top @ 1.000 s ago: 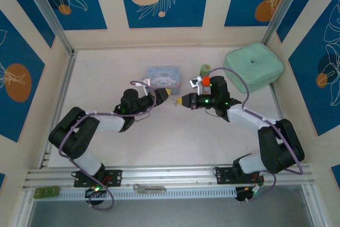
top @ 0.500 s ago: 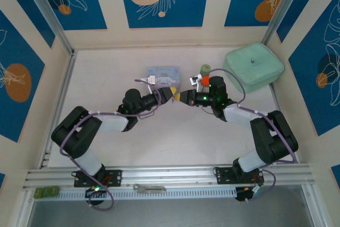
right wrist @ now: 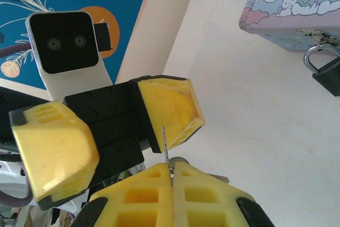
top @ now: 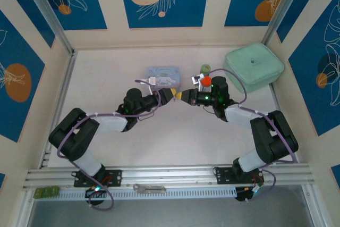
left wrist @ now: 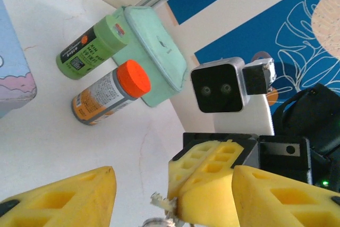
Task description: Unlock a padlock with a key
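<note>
1. Flat grey bar (top: 150,188) lay on the near rail, between the two arm bases.
2. At mid-table (top: 106,78) the arms met tip to tip, left gripper (top: 171,95) reaching in from the left and right gripper (top: 184,97) from the right.
3. Right gripper's jaws were pressed together on the key (right wrist: 166,144). A thin blade stood up out of the seam between the yellow pads.
4. Left gripper's jaws stood apart and held nothing, with one finger (left wrist: 58,200) on either side of the right gripper's closed tips. The blade was just beside one left finger; contact could not be told.
5. Just beyond, the padlock (right wrist: 328,73) hung by its silver shackle from the clasp of the pale blue tin (right wrist: 289,11), apart from the key.
6. Farther right, the orange-capped bottle (left wrist: 109,94) sat beside a green bottle (left wrist: 98,46). A mint case (top: 254,66) was to the right of them.
</note>
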Robot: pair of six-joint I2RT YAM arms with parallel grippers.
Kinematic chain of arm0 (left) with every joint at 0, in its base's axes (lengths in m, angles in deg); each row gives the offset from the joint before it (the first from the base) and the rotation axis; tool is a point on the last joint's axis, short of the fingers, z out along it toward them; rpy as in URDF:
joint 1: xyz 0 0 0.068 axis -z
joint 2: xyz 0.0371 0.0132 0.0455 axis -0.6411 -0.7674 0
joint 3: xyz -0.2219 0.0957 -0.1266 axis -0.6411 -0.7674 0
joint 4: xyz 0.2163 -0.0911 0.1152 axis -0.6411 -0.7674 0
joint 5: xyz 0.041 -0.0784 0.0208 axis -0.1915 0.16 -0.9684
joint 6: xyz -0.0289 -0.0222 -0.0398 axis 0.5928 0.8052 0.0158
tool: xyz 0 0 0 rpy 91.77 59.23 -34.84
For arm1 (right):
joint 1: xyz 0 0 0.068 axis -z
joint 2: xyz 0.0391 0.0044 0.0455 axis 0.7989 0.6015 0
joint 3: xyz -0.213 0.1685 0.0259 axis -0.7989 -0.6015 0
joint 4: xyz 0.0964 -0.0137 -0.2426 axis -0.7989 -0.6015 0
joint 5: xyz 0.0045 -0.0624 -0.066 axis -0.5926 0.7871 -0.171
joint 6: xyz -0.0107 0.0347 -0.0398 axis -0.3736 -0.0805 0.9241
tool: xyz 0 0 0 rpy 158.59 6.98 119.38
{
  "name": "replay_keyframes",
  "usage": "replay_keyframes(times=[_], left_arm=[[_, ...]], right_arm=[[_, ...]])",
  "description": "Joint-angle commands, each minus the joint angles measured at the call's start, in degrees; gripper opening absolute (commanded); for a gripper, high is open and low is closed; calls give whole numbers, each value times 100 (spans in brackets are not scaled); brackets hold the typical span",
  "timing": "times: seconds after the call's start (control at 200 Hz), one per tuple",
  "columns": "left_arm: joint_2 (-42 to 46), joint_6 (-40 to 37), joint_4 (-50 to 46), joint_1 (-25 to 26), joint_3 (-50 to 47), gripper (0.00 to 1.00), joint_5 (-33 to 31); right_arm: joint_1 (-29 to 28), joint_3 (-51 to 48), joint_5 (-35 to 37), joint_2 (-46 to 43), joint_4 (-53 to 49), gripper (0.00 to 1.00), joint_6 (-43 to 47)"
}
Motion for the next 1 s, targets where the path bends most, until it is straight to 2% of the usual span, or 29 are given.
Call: replay_keyframes(times=[0.0, 0.19, 0.295, 0.515, 0.535, 0.56, 0.66, 0.715, 0.855, 0.995], left_arm=[[47, -80, -16, 71, 101, 53, -14], [-148, 147, 327, 100, 150, 34, 107], [-196, 178, 389, 119, 159, 27, 144], [-181, 163, 415, 117, 141, 0, 105], [-168, 142, 385, 117, 148, 0, 116], [-157, 95, 330, 110, 156, 0, 116], [41, -233, -118, 52, 209, 0, 189], [230, -544, -585, 22, 285, 0, 254], [605, -1336, -1885, 21, 660, 0, 583], [719, -1439, -2184, 13, 779, 0, 789]], right_arm=[[7, 23, -138, -59, 123, 0, 27], [-31, 33, -172, 188, 479, 0, -159], [-63, 62, -181, 260, 506, 0, -160], [-58, 72, -202, 253, 397, 0, -85], [-58, 72, -220, 244, 392, 1, -59], [-44, 72, -242, 209, 360, 7, -24], [147, 36, -231, -192, -98, 45, 371], [316, 43, -152, -502, -524, 54, 684], [472, 235, -406, -870, -1042, 56, 1132], [347, 271, -790, -660, -667, 47, 998]])
